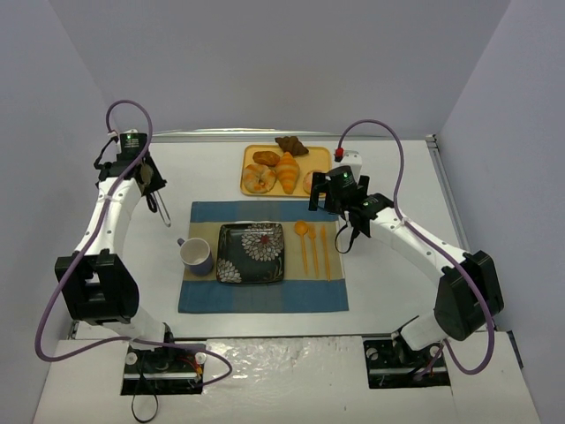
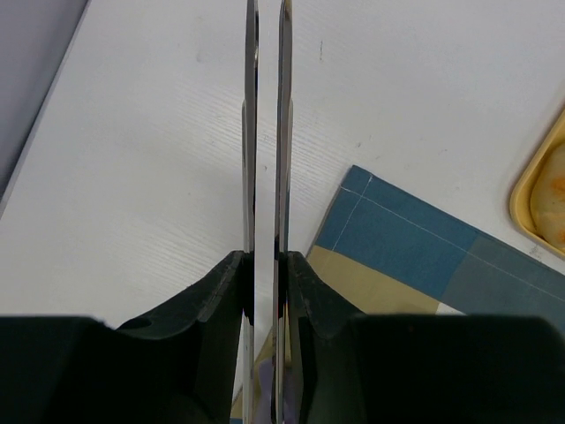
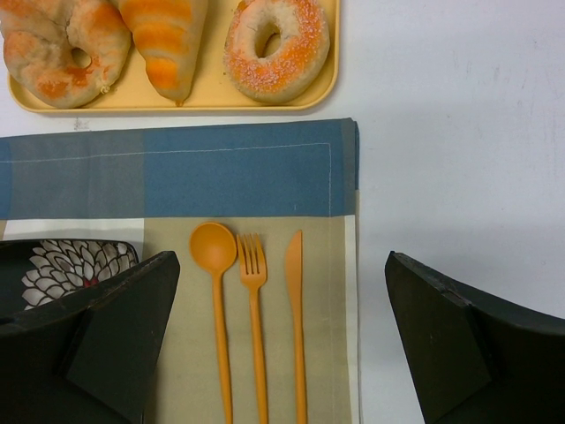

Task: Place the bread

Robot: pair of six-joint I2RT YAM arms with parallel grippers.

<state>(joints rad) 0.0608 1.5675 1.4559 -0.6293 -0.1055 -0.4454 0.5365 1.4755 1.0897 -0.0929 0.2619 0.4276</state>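
Note:
The bread (image 1: 258, 179), a round golden-orange knotted bun with pale patches, lies at the front left of the yellow tray (image 1: 250, 152). It also shows at the top left of the right wrist view (image 3: 53, 44). My right gripper (image 1: 331, 201) is open and empty (image 3: 282, 344). It hovers over the orange cutlery, just in front of the tray's right end. My left gripper (image 1: 148, 181) is far left of the tray, its jaws (image 2: 265, 261) shut on thin metal tongs (image 2: 251, 132) pressed nearly closed over bare table.
On the tray lie a croissant (image 3: 163, 40), a ring donut (image 3: 275, 40) and two brown pastries (image 1: 291, 144). A blue and beige placemat (image 1: 203, 296) carries a black floral plate (image 1: 252, 253), a mug (image 1: 196, 256) and an orange spoon (image 3: 214, 256), fork and knife.

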